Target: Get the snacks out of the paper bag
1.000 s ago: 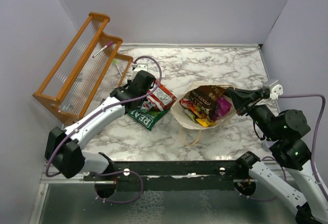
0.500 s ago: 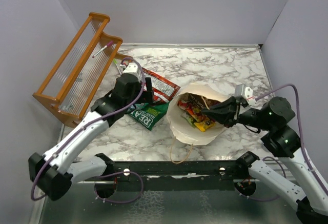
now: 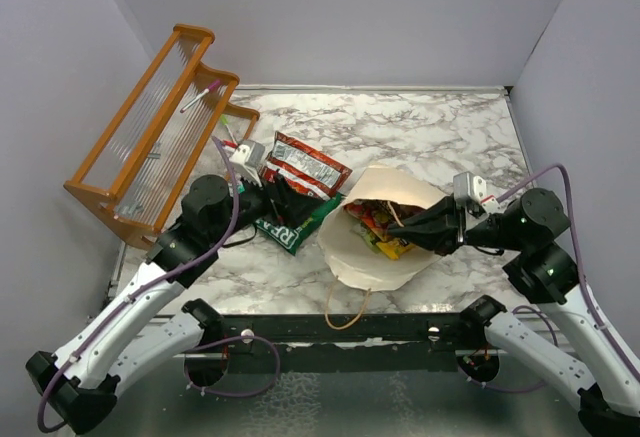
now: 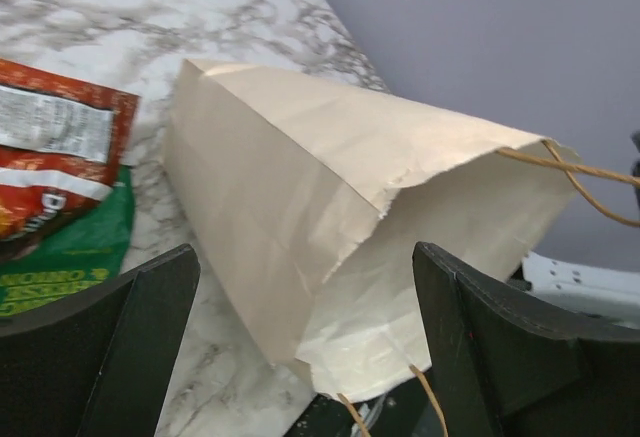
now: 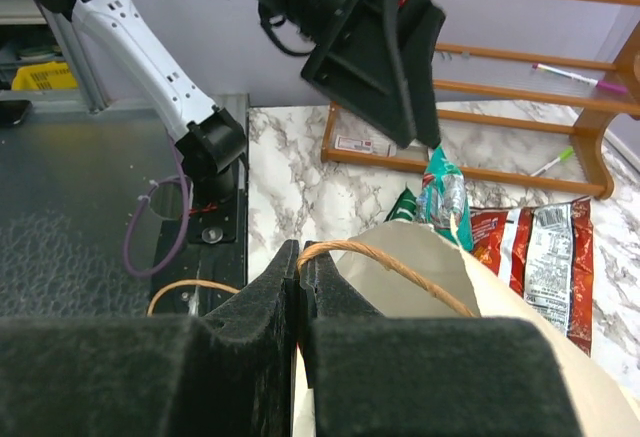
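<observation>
The paper bag (image 3: 350, 247) lies in the middle of the marble table, its mouth turned up and toward the near edge, with several bright snacks (image 3: 378, 225) showing inside. My right gripper (image 3: 405, 227) reaches into the mouth and is shut on the bag's brown cord handle (image 5: 385, 262). A red packet (image 3: 305, 167) and a green packet (image 3: 288, 229) lie on the table left of the bag. My left gripper (image 3: 297, 204) hovers open over these two packets, facing the bag's creased side (image 4: 300, 177), with nothing between its fingers (image 4: 120, 357).
An orange wooden rack (image 3: 150, 132) with a pink-capped marker (image 3: 200, 95) stands at the back left. The bag's second cord handle (image 3: 345, 307) hangs loose toward the near edge. Grey walls close the back and both sides.
My left gripper has opened, left the red packet on the table and risen. My right gripper moved left into the bag's mouth, and the bag shifted left with its mouth raised.
</observation>
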`<state>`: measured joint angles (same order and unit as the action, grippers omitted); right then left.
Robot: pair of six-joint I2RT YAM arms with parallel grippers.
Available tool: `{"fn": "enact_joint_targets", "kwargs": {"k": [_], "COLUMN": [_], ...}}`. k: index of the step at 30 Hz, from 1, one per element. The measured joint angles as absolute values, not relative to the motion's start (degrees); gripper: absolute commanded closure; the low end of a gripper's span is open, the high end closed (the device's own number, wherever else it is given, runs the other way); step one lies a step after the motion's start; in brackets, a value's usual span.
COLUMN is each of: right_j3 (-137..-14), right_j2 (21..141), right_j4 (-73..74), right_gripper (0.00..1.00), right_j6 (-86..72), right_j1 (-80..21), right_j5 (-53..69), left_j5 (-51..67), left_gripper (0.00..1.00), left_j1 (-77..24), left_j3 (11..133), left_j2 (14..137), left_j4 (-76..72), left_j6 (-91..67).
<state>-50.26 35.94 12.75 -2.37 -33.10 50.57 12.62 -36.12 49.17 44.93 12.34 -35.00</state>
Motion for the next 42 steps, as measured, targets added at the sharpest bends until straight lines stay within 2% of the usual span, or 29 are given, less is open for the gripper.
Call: {"fn": "enact_joint_targets", "kwargs": {"k": [5, 13, 19, 25, 28, 31, 35, 42], "right_j3": [-49.19, -49.08, -49.06, -49.08, -49.08, -49.08, -49.08, -49.08], "right_j2": [34.15, 32.82, 32.67, 32.29, 31.11, 30.44, 30.35, 30.20], "right_j4": [12.10, 12.08, 12.14, 12.27, 11.90, 11.31, 10.59, 10.28], "right_gripper": [0.98, 0.98, 0.98, 0.98, 0.98, 0.98, 0.98, 0.98], "right_j6": [-3.09, -3.62, -3.79, -4.43, -5.58, -6.81, -7.84, -9.23], "right_j1": [-33.10, -33.10, -33.10, -33.10, -33.10, -33.10, -33.10, -33.10], "right_j5": [50.22, 48.23, 46.96, 46.06, 45.63, 45.06, 44.25, 42.87], "left_j5": [15.38, 9.10, -2.28, -16.25, -20.82, -24.58, -28.91, -33.69], "left_gripper": [0.14, 0.17, 0.40, 0.48, 0.48, 0.40, 0.36, 0.19], "left_j1": [-43.77, -69.30, -77.76, -77.73, -77.76, -77.76, -77.76, -77.76], "left_j3": [42.06, 41.95, 47.20, 45.06, 42.35, 41.32, 41.34, 43.53], "left_j2": [42.54, 48.03, 59.46, 63.90, 67.11, 72.88, 80.88, 92.31], "left_j4": [3.99, -4.73, -2.81, -9.85, -18.52, -26.48, -35.81, -48.77], "left_j6": [-38.09, -29.74, -19.31, -13.87, -11.53, -9.37, -6.76, -1.56]}}
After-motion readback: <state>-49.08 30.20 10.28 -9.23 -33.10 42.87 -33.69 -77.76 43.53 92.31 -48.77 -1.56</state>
